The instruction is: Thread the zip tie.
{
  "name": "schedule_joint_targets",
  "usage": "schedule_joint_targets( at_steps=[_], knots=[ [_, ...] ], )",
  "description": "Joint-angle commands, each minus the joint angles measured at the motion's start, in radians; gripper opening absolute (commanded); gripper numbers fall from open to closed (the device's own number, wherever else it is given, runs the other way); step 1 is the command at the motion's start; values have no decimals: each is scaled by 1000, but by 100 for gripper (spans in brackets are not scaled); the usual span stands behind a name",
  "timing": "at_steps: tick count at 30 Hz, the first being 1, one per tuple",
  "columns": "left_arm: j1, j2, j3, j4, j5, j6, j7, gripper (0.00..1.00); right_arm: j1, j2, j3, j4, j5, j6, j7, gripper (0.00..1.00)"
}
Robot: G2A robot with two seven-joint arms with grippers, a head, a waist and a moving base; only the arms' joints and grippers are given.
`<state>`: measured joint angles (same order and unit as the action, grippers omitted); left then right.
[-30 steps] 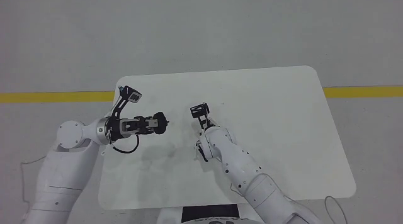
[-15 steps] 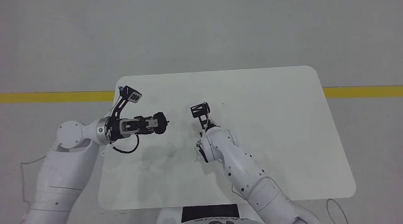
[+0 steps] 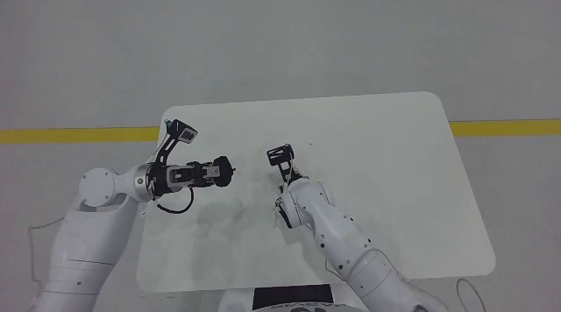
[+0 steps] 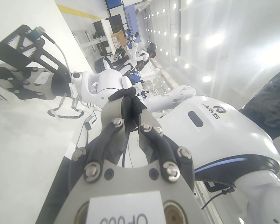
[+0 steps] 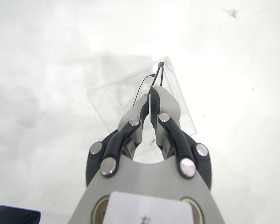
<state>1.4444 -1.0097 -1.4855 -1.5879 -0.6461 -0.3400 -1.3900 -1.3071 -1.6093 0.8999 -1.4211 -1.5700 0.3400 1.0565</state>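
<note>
Black and thin, one zip tie (image 5: 160, 65) is pinched in my right gripper (image 5: 150, 94), over one clear sheet (image 5: 112, 96) on the table (image 5: 49, 36). Two strands meet at its small head, and a finer tail curls aside. My left gripper (image 4: 128, 99), held apart, has its fingers pressed together.

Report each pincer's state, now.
Left pincer: closed; something black at its tips, unclear what.
Right pincer: closed on the zip tie.

Zip tie (image 5: 159, 75): we see short strands only; the rest is hidden between the pressed-together fingers of the right gripper (image 5: 150, 92). Dark bunched item (image 4: 128, 93), pinched in the left gripper (image 4: 127, 106): we cannot identify it.
</note>
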Motion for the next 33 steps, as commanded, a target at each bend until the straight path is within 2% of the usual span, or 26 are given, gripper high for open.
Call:
schedule_joint_targets(
  at_steps=[1, 8, 33],
  knots=[
    [0, 0, 0, 0, 0, 0, 0, 0, 2, -1, -1, 4, 0, 0, 1, 18],
    [0, 0, 0, 0, 0, 0, 0, 0, 10, -6, -10, 23, 0, 0, 1, 13],
    [0, 0, 0, 0, 0, 0, 0, 0, 46, -20, -30, 88, 0, 0, -3, 13]
  ],
)
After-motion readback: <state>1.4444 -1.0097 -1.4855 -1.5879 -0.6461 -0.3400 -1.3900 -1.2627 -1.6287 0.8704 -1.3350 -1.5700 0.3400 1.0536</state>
